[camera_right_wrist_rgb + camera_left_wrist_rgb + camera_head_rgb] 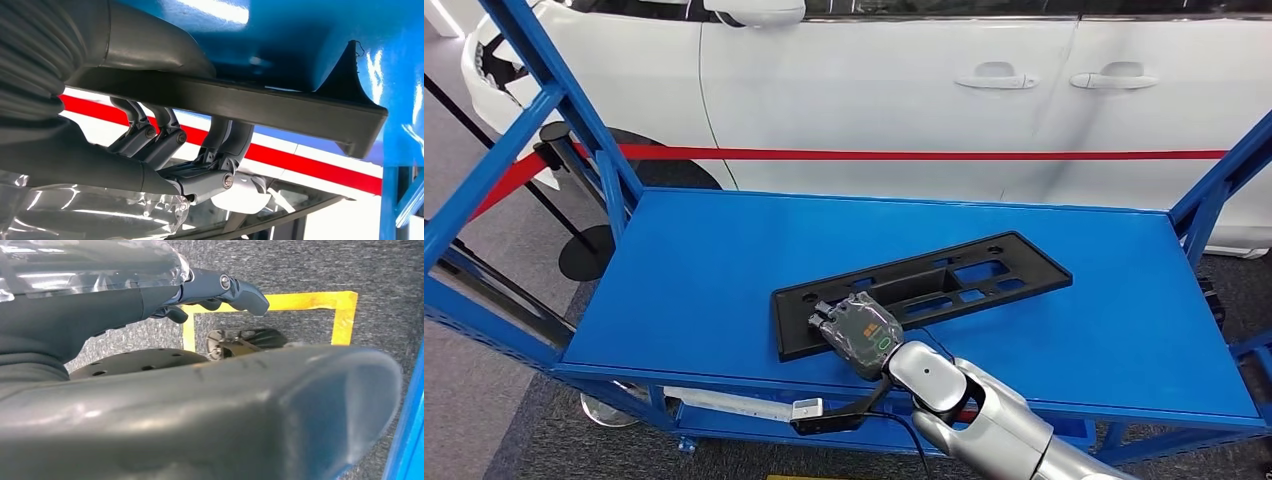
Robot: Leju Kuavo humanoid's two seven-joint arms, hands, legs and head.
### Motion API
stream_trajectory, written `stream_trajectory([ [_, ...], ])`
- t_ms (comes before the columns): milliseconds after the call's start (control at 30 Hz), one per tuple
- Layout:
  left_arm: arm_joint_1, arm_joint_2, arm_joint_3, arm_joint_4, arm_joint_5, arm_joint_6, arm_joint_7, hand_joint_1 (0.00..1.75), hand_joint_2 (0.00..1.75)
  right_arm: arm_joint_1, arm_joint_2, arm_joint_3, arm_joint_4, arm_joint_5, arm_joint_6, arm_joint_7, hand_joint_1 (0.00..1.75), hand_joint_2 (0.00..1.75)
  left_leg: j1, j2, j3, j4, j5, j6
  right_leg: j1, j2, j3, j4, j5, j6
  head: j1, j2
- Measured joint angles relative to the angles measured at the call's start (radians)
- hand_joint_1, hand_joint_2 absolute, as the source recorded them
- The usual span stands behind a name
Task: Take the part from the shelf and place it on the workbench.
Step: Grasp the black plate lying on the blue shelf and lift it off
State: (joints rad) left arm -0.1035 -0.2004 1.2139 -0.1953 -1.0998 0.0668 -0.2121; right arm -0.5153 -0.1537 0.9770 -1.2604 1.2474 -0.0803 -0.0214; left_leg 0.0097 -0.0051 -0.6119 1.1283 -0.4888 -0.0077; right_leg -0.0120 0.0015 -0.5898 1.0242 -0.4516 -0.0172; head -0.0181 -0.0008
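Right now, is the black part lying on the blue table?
No, the black part is held above the blue table, with the right hand on its near end.

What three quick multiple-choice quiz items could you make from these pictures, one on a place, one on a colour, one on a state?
1. Where is the black plastic part?
A. above the blue table top
B. on the floor
C. on the car roof

2. What colour is the stripe in front of the white car?
A. yellow
B. red
C. green

3. What is the right hand doing?
A. hanging free
B. gripping the part's near end
C. touching the car door

Answers: 1 A, it is held above the table top. 2 B, the band is red. 3 B, fingers wrap the part's edge.
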Motion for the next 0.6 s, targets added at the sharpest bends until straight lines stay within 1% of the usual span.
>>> stream_trajectory([
  [33, -0.001, 0.000, 0.000, 0.000, 0.000, 0.000, 0.000, 0.00, 0.00, 0.000, 0.000, 0.000, 0.000, 0.000, 0.000, 0.000, 1.66, 1.75, -0.002, 0.000, 0.027, -0.059, 0.020, 0.005, 0.002, 0.001, 0.000, 0.001, 0.000, 0.002, 0.000, 0.000],
  [67, -0.002, 0.000, 0.000, 0.000, 0.000, 0.000, 0.000, 0.00, 0.00, -0.001, 0.000, 0.000, 0.000, 0.000, -0.001, 0.000, 1.66, 1.75, -0.004, 0.000, 0.044, -0.096, 0.029, 0.009, 0.003, 0.002, -0.001, 0.001, 0.000, 0.006, 0.000, 0.000],
  [133, -0.002, 0.000, 0.000, 0.000, 0.000, 0.000, 0.000, 0.00, 0.00, -0.001, 0.000, 0.000, 0.000, 0.000, 0.000, 0.000, 1.66, 1.75, -0.009, -0.001, 0.050, -0.115, 0.028, 0.017, 0.003, 0.003, -0.004, 0.000, 0.003, 0.018, 0.001, 0.000],
  [167, -0.001, 0.000, 0.000, 0.000, 0.000, 0.000, 0.000, 0.00, 0.00, -0.001, 0.000, 0.000, 0.000, 0.000, 0.000, 0.000, 1.66, 1.75, -0.007, 0.000, 0.052, -0.119, 0.032, 0.022, 0.002, 0.003, -0.004, -0.001, 0.003, 0.024, 0.001, 0.000],
  [200, -0.001, 0.000, 0.000, 0.000, 0.000, 0.000, 0.000, 0.00, 0.00, -0.002, 0.000, 0.000, 0.000, 0.000, 0.000, 0.000, 1.66, 1.75, -0.004, 0.000, 0.054, -0.125, 0.037, 0.028, 0.001, 0.003, -0.006, 0.006, -0.003, 0.029, 0.001, 0.000],
  [233, -0.002, 0.000, 0.000, 0.000, 0.000, 0.000, 0.000, 0.00, 0.00, -0.002, -0.001, 0.000, 0.000, 0.000, 0.000, 0.001, 1.66, 1.75, -0.002, 0.002, 0.056, -0.131, 0.041, 0.034, 0.001, 0.003, -0.016, 0.029, -0.020, 0.033, 0.002, 0.000],
  [267, -0.002, 0.000, 0.000, 0.000, 0.000, 0.000, 0.000, 0.00, 0.00, -0.002, -0.001, 0.000, 0.000, 0.000, -0.001, 0.001, 1.66, 1.75, 0.000, 0.003, 0.058, -0.136, 0.045, 0.038, 0.000, 0.003, -0.035, 0.073, -0.048, 0.037, 0.002, 0.000],
  [333, -0.002, 0.000, 0.000, 0.000, 0.000, 0.000, 0.000, 0.00, 0.00, 0.000, -0.002, 0.000, 0.000, 0.000, 0.001, 0.001, 1.66, 1.75, -0.002, 0.004, 0.056, -0.136, 0.046, 0.042, -0.002, 0.003, -0.093, 0.196, -0.109, 0.041, 0.003, 0.000],
  [367, -0.002, 0.000, 0.000, 0.000, 0.000, 0.000, 0.000, 0.00, 0.00, 0.002, -0.002, 0.000, 0.001, 0.000, 0.001, 0.001, 1.66, 1.75, -0.002, 0.004, 0.056, -0.135, 0.045, 0.042, -0.003, 0.002, -0.117, 0.246, -0.125, 0.044, 0.003, 0.000],
  [400, -0.001, 0.000, 0.000, 0.000, 0.000, 0.000, 0.000, 0.00, 0.00, 0.003, -0.003, 0.000, 0.001, 0.000, 0.001, 0.001, 1.66, 1.75, -0.002, 0.004, 0.055, -0.134, 0.045, 0.041, -0.004, 0.002, -0.127, 0.264, -0.121, 0.046, 0.003, 0.000],
  [433, -0.001, 0.000, 0.000, 0.000, 0.000, 0.000, 0.000, 0.00, 0.00, 0.004, -0.003, 0.000, 0.001, 0.000, 0.001, 0.000, 1.66, 1.75, -0.001, 0.003, 0.055, -0.132, 0.044, 0.040, -0.006, 0.001, -0.120, 0.249, -0.101, 0.047, 0.003, 0.000],
  [467, -0.001, 0.000, 0.000, 0.000, 0.000, 0.000, 0.000, 0.00, 0.00, 0.004, -0.003, 0.000, 0.001, 0.000, 0.001, 0.000, 1.66, 1.75, -0.001, 0.002, 0.056, -0.130, 0.042, 0.038, -0.008, 0.000, -0.093, 0.194, -0.066, 0.048, 0.003, 0.000],
  [500, -0.001, 0.000, 0.000, 0.000, 0.000, 0.000, 0.000, 0.00, 0.00, 0.003, -0.003, 0.000, 0.001, 0.000, 0.001, 0.000, 1.66, 1.75, -0.001, 0.001, 0.056, -0.126, 0.039, 0.034, -0.011, 0.000, -0.059, 0.125, -0.037, 0.048, 0.003, 0.000],
  [533, -0.002, 0.000, 0.000, 0.000, 0.000, 0.000, 0.000, 0.00, 0.00, 0.003, -0.003, 0.000, 0.001, 0.000, 0.000, 0.000, 1.66, 1.75, -0.002, -0.001, 0.054, -0.120, 0.035, 0.029, -0.010, 0.000, -0.031, 0.067, -0.016, 0.045, 0.003, 0.000],
  [567, -0.002, 0.000, 0.000, 0.000, 0.000, 0.000, 0.000, 0.00, 0.00, 0.003, -0.003, 0.000, 0.000, 0.000, 0.000, 0.000, 1.66, 1.75, -0.004, -0.002, 0.052, -0.115, 0.032, 0.023, -0.010, 0.001, -0.014, 0.029, -0.006, 0.041, 0.002, 0.000],
  [600, -0.002, 0.000, 0.000, 0.000, 0.000, 0.000, 0.000, 0.00, 0.00, 0.003, -0.003, 0.001, 0.000, 0.000, 0.000, 0.000, 1.66, 1.75, -0.005, -0.003, 0.050, -0.113, 0.030, 0.017, -0.008, 0.002, -0.008, 0.014, -0.007, 0.036, 0.002, 0.000],
])
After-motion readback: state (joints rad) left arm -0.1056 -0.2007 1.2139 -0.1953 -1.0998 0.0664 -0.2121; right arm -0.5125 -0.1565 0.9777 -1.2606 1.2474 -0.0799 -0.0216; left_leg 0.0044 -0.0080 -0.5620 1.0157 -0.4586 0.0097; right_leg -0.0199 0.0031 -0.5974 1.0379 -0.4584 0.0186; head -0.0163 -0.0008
